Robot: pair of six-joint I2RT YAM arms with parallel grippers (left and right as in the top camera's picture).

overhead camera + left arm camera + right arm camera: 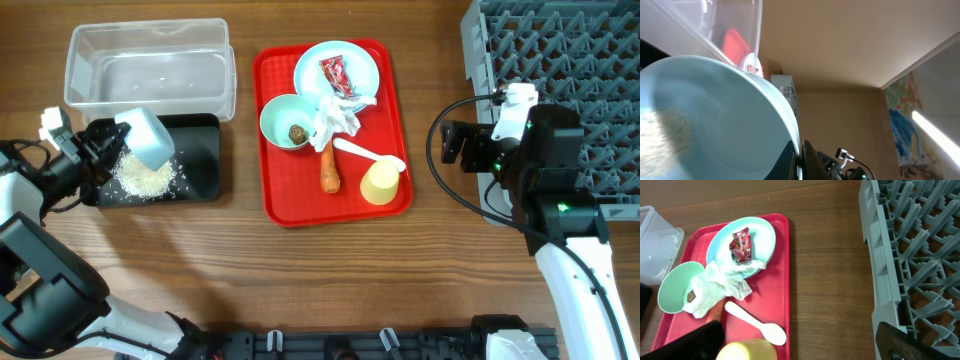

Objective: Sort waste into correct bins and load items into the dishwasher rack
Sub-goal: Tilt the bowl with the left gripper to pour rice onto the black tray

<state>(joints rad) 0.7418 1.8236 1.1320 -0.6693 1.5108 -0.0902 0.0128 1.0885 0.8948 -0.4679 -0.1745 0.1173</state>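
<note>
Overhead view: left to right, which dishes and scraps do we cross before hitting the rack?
light blue bowl → pale green bowl → carrot piece → yellow cup → dishwasher rack

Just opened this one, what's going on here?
The left gripper, shut on the light blue bowl, holds it tipped over the black tray, where rice lies in a heap. The right gripper hangs open between the red tray and the rack, holding nothing. On the red tray sit the plate with the wrapper, the green bowl, tissue, carrot, spoon and cup.
</note>
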